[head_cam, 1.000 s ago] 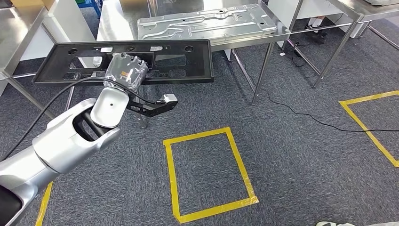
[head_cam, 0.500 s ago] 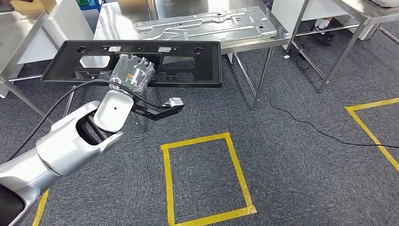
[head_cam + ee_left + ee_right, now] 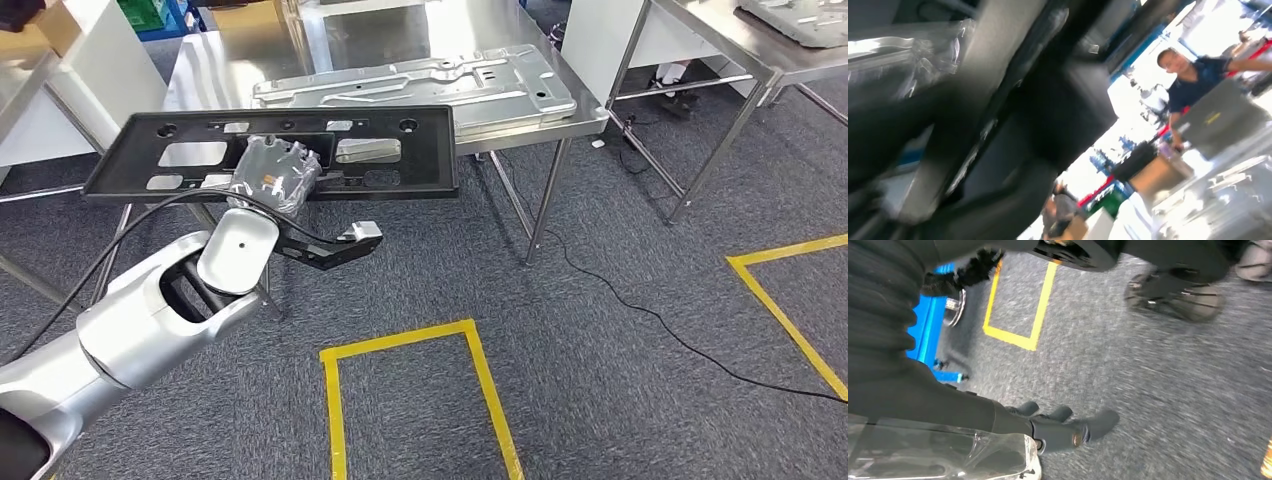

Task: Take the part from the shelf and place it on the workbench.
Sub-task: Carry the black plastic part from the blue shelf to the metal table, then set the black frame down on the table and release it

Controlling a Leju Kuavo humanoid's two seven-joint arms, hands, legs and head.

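Closer now looms the steel workbench point(image 3: 520, 120), as the robot has walked forward. Its left hand point(image 3: 272, 176) grips the long black part point(image 3: 270, 152), carried level just short of the bench edge. Setting down remains. Its right hand point(image 3: 1058, 430) hangs with fingers extended, empty.

Right robot hand point(image 3: 1058, 430) hangs empty, fingers apart, over grey carpet point(image 3: 1168, 390); yellow tape rectangle point(image 3: 1020, 300) beyond.

High head view; close wrist views
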